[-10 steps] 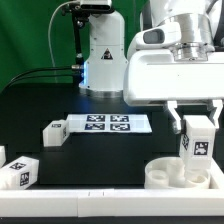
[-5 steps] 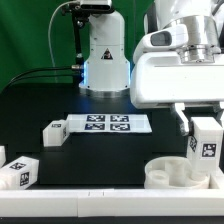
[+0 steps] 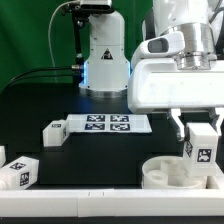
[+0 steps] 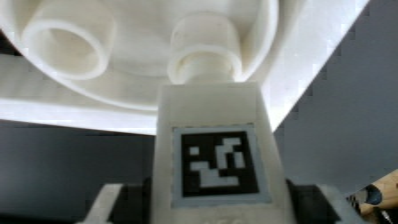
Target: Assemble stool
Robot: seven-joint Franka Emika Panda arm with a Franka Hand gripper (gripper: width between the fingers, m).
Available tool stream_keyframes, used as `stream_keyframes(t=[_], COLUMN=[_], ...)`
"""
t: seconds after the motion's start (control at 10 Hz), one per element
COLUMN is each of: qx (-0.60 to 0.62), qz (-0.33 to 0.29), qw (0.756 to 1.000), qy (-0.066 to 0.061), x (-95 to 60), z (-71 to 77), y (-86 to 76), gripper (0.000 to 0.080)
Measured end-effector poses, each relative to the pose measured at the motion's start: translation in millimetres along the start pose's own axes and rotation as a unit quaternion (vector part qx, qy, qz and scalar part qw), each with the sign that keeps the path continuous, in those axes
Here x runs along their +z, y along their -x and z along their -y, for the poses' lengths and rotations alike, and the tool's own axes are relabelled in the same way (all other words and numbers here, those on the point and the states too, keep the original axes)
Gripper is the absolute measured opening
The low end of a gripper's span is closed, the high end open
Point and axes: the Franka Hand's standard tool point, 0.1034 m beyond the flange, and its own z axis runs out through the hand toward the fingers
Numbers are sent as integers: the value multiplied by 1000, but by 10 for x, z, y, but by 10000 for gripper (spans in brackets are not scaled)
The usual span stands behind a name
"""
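My gripper [image 3: 199, 130] is shut on a white stool leg [image 3: 200, 143] with a black-and-white tag and holds it upright over the round seat [image 3: 178, 174] at the exterior view's lower right. In the wrist view the leg [image 4: 217, 140] fills the middle, its tip against a raised socket post [image 4: 205, 68] inside the seat [image 4: 178, 30]; a second post [image 4: 63, 48] stands beside it. Two more legs lie on the table: one [image 3: 54, 132] by the marker board, one [image 3: 17, 171] at the exterior view's lower left.
The marker board [image 3: 107, 124] lies flat mid-table. A long white border rail [image 3: 70, 205] runs along the front edge. The robot base [image 3: 103, 55] stands at the back, with a green backdrop behind.
The gripper with the leg moved to the exterior view's right and back a little, ending slightly lower over the seat.
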Motion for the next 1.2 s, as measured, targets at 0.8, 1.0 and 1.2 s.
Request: stream_keyframes(t=[0.8,1.0,1.2], qx=[2,16,81], qz=[19,36,126], qw=[1000,999,988], qy=[-5,-9,-28], x=[20,39,67], z=[23,42,127], y=[37,48,-14], gripper=[617,639,648])
